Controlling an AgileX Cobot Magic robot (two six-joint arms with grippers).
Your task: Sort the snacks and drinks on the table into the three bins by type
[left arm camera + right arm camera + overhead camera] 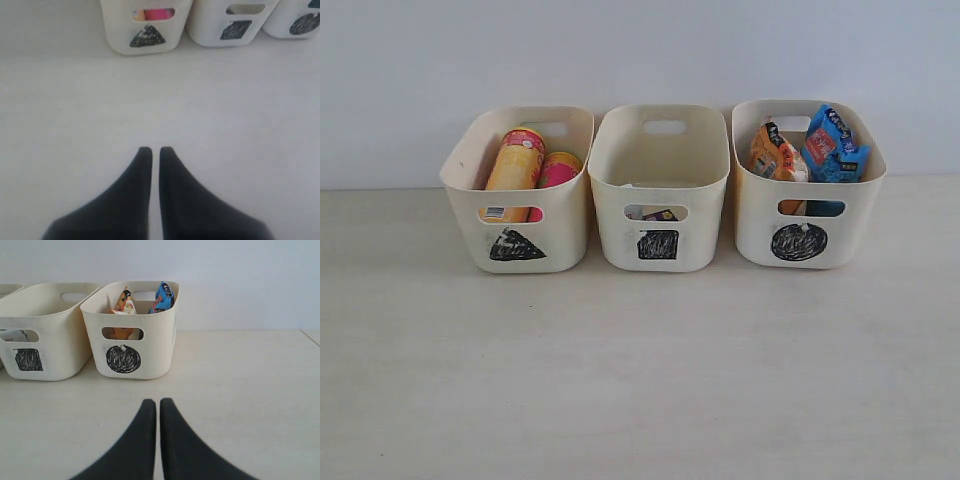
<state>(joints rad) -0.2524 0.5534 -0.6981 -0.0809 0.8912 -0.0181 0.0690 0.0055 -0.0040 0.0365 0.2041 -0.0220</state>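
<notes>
Three cream bins stand in a row at the back of the pale table (640,380). The left bin (468,175), marked with a triangle, holds a yellow-orange chip tube (516,165) and a pink one (556,172). In the middle bin (660,150), marked with a square, a small dark box (661,215) shows through the handle slot. The right bin (760,220), marked with a circle, holds an orange bag (772,152) and a blue bag (832,145). My left gripper (155,150) is shut and empty above bare table, well short of the bins. My right gripper (158,402) is shut and empty in front of the circle bin (155,335).
A plain pale wall (640,50) rises right behind the bins. The table's right edge (311,337) shows in the right wrist view. Neither arm appears in the exterior view.
</notes>
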